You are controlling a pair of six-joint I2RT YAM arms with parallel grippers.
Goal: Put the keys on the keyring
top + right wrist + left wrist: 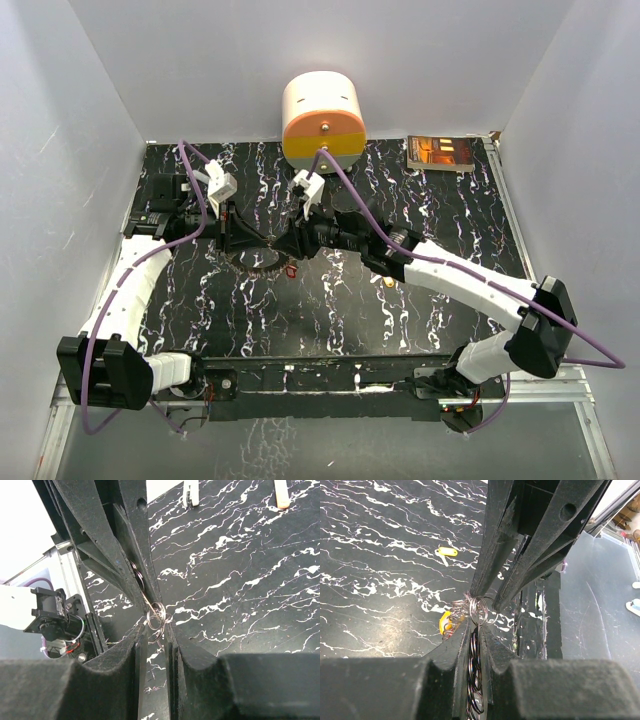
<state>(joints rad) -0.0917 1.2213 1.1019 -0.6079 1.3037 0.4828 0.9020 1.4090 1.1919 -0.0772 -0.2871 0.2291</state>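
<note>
The keyring point(256, 264) is gripped by the left claw point(476, 629) only, arms meeting tip-to-tip.

This is a robotics lab bench, set up as a closed test cell. Plain white walls point(100, 60) box in a table point(440, 200) with a black, white-veined marble-look top, leaving only the near side open. Two white-and-black robot arms, the left arm point(125, 285) and the right arm point(470, 280), are bolted to a metal rail point(330, 385) along the near edge. Purple cables point(350, 190) loop loosely along both. A round white-and-orange device point(322, 120) stands against the back wall, and a small box point(440, 152) lies in the far right corner. Nothing domestic shows, only rig hardware and a few small props.
</note>
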